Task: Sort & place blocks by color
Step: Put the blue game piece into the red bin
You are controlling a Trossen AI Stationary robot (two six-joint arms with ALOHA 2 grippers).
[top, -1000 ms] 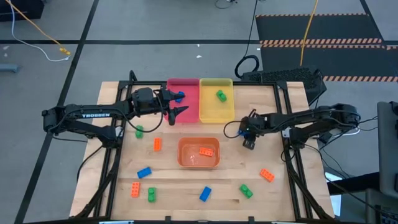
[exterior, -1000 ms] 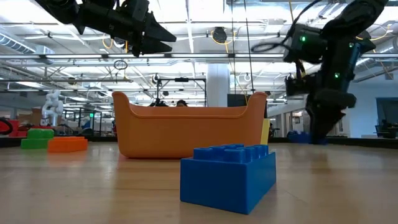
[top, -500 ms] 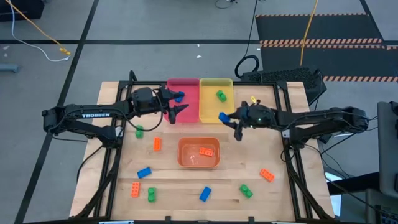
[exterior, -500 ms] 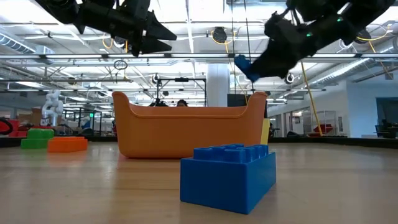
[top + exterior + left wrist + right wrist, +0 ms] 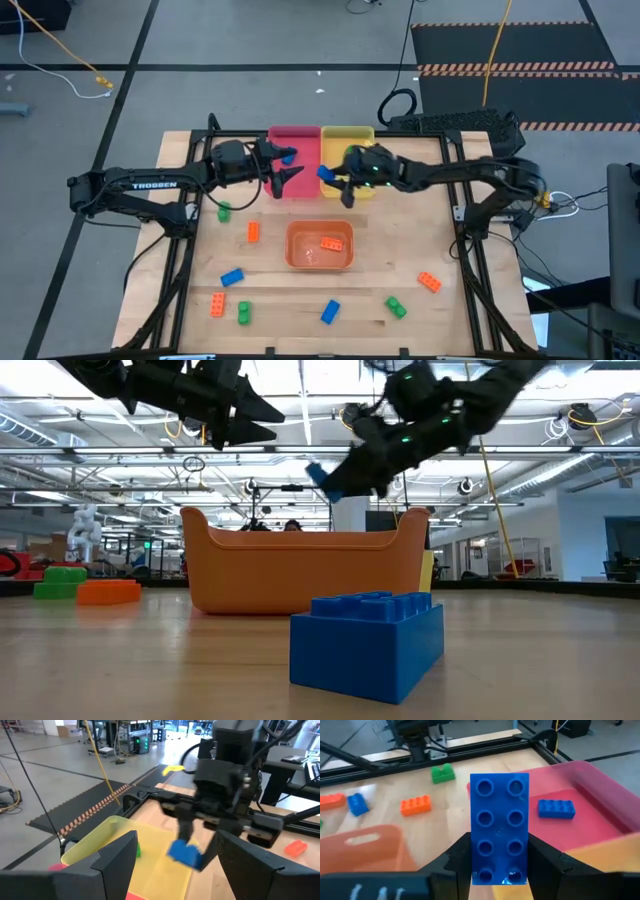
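My right gripper [image 5: 335,178] is shut on a blue studded block [image 5: 499,827] and hangs in the air over the seam between the yellow tray [image 5: 347,135] and the pink tray [image 5: 293,140]. My left gripper [image 5: 283,166] is open and waits above the pink tray's near edge, where another blue block [image 5: 556,808] lies inside. A green block [image 5: 137,851] lies in the yellow tray. An orange block [image 5: 330,243] lies in the orange tray [image 5: 320,262]. Other blue, green and orange blocks lie on the table's near half. My right gripper pinches the blue block between its two fingers [image 5: 457,860], one on each long side at the near end [image 5: 497,872]. The block juts forward along the fingers, studs toward the wrist camera. It is lifted clear, above the trays' rims [image 5: 318,475].
Loose blocks on the table: green [image 5: 222,211], orange [image 5: 253,232], blue [image 5: 232,277], orange [image 5: 217,305], green [image 5: 243,313], blue [image 5: 329,312], green [image 5: 396,307], orange [image 5: 429,282]. The two grippers are close together over the far trays.
My right gripper has risen from the table to the right of the orange tray with the blue block in its fingers. It has swung toward the table's left and far edge, across the yellow tray, toward the pink tray.
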